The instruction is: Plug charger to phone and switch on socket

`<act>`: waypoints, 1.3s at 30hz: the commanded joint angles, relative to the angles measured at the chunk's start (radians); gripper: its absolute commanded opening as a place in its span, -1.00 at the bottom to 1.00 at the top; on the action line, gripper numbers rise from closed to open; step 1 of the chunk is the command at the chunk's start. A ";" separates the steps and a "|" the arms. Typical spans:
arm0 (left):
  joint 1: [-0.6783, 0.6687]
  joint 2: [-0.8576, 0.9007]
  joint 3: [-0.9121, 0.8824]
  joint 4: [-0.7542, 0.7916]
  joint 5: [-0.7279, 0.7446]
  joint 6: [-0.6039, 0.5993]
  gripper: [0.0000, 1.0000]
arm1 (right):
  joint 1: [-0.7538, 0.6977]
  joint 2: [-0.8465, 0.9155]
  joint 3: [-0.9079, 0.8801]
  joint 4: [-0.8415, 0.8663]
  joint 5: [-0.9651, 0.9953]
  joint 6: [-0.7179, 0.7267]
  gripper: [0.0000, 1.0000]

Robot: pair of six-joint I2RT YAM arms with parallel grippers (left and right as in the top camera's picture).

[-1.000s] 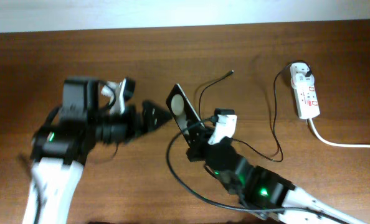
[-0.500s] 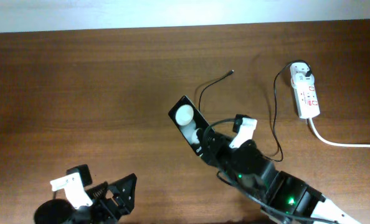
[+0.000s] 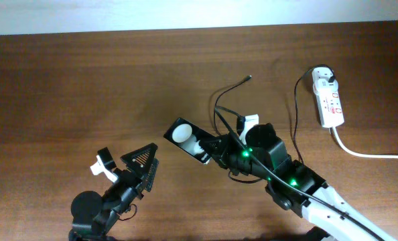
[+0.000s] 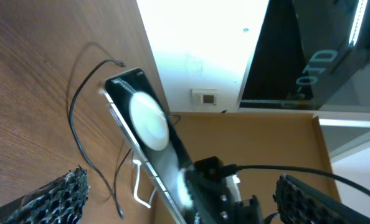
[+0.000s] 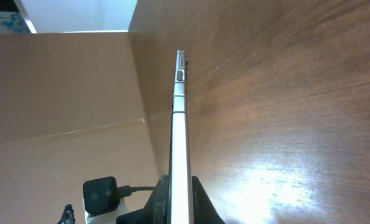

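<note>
The black phone [image 3: 185, 139], white round spot up, is held off the table by one end in my shut right gripper [image 3: 210, 151]. The right wrist view shows the phone [image 5: 180, 118] edge-on, clamped between the jaws of the right gripper [image 5: 180, 200]. My left gripper [image 3: 143, 165] is open, a short way left of the phone and pointing at it; the phone [image 4: 149, 127] lies ahead of the left gripper [image 4: 184, 202], not between its fingers. The charger cable [image 3: 297, 127] runs from its plug in the white socket [image 3: 329, 102] to a free tip [image 3: 250, 77] on the table.
The socket's thick white cord [image 3: 370, 154] leaves toward the right edge. Loops of thin black cable [image 3: 220, 100] lie just behind the phone and the right arm. A pale wall borders the table's far edge.
The left arm left the phone, swung down to the front left, then came back up toward it. The right gripper turned the phone flatter.
</note>
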 commanded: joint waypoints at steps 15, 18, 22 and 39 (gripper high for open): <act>-0.002 0.340 -0.014 0.375 0.055 -0.238 0.93 | 0.051 0.003 0.002 0.126 -0.012 0.102 -0.92; -0.049 0.429 -0.014 0.418 0.063 -0.277 0.86 | 0.051 0.003 0.002 0.162 -0.012 0.102 -0.92; -0.123 0.550 -0.014 0.611 0.011 -0.316 0.79 | 0.051 0.003 0.002 0.163 -0.011 0.101 -0.92; -0.178 0.661 -0.014 0.800 -0.001 -0.399 -0.02 | 0.051 0.004 0.002 0.162 -0.060 0.093 -0.92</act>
